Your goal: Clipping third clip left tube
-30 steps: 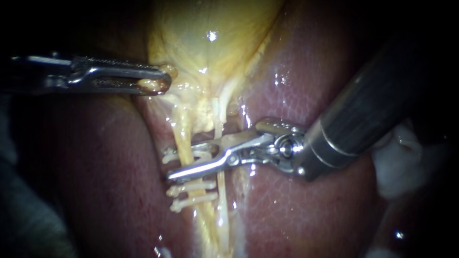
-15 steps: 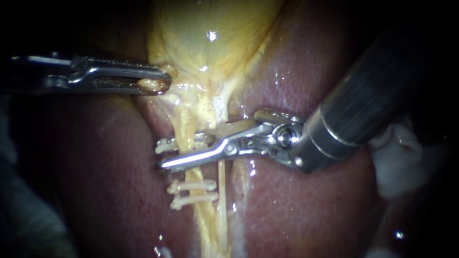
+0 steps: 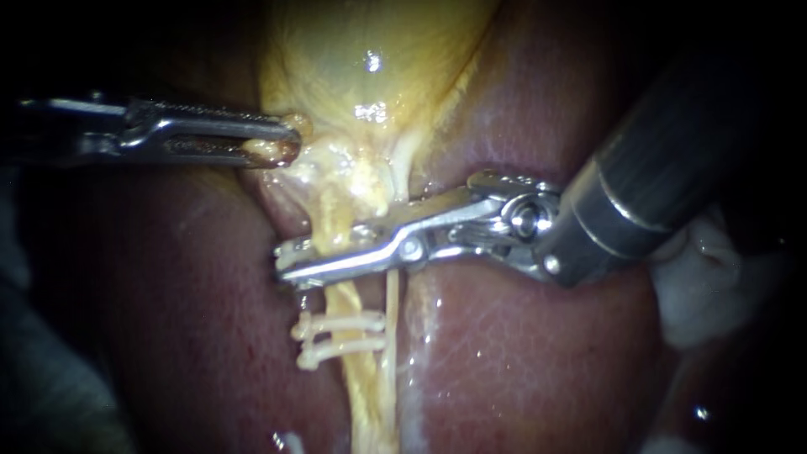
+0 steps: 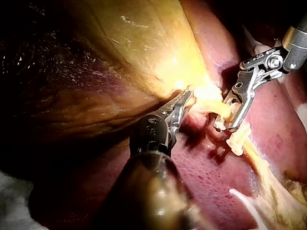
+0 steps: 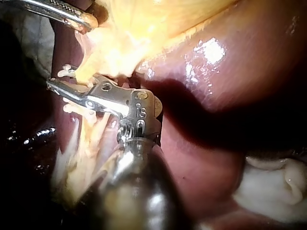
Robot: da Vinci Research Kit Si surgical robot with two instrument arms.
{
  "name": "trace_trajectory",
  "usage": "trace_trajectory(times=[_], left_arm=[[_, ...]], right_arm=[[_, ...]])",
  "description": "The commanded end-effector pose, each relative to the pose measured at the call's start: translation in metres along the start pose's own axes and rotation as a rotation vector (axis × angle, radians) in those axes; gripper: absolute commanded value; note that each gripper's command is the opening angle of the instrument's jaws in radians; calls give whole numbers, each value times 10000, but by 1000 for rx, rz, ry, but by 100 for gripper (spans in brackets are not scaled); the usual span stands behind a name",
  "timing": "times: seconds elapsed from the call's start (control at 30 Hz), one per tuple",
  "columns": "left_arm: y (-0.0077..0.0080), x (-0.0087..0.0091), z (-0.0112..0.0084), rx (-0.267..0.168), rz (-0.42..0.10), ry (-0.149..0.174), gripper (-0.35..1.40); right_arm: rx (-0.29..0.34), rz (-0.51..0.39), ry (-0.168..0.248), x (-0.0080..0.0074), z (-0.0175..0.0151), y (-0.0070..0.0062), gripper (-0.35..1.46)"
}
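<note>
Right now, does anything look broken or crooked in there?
Nothing stands out. The two clips sit neatly side by side across the tube. The right instrument holds another clip around the tube just above them, and the left instrument grips the gallbladder. No tears or spills show.

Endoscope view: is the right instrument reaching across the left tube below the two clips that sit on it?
No. The right instrument crosses the left tube above the two clips, on the side nearer the gallbladder.
</note>
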Motion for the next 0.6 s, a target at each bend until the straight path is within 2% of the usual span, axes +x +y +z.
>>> trace_trajectory(times=[0.03,0.17,0.27,0.6], left_arm=[[-1,0,0,-1,1,0,-35],[-1,0,1,-1,1,0,-35],[-2,0,1,-1,1,0,-35],[-3,0,1,-1,1,0,-35]], right_arm=[[0,-1,0,0,0,0,-12],[-2,28,1,-2,-2,-1,-35],[-2,80,1,-5,-5,-1,-35],[-2,78,-1,-9,-4,1,-35]])
